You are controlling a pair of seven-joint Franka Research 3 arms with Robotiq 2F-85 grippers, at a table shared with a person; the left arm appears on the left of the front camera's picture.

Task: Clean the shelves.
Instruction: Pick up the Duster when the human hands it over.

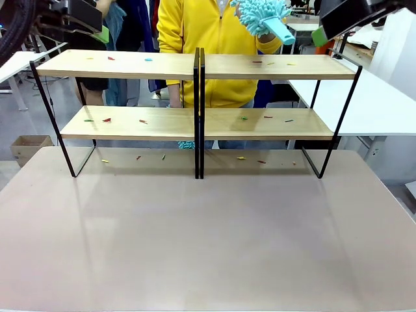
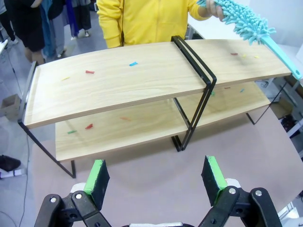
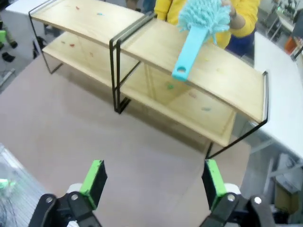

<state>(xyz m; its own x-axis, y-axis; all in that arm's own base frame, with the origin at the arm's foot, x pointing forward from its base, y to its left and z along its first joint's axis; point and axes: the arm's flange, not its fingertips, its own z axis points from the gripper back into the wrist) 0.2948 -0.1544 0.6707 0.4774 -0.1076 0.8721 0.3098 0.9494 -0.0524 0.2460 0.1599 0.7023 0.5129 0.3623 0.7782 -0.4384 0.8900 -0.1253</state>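
Green-padded fingers [image 2: 97,177] of the left gripper [image 2: 154,177] stand spread wide above the table [image 2: 156,165], with nothing between them. The right gripper [image 3: 154,182] is spread just as wide and is also empty, hanging over the table. Beyond them the shelves [image 1: 130,65] stand on the far half of the table and span almost its whole width. They are two separate units side by side, each with two light-wood boards, one above the other, in its own thin black frame, the frames meeting at the middle.

Small coloured scraps [image 1: 110,58], red, blue, green and yellow, lie scattered on all the boards, and a few more lie on the table under the lower ones. Over the top board of the right unit a teal fluffy duster [image 1: 263,16] is held clear of the wood, its flat handle pointing toward the robot's side. A hand [image 3: 233,14] holds it by the fluffy end. The hand belongs to a person in a yellow top [image 1: 188,26] standing just behind the shelves. A white table [image 1: 383,97] lies to the right, and a cardboard box [image 1: 29,146] sits on the floor to the left.
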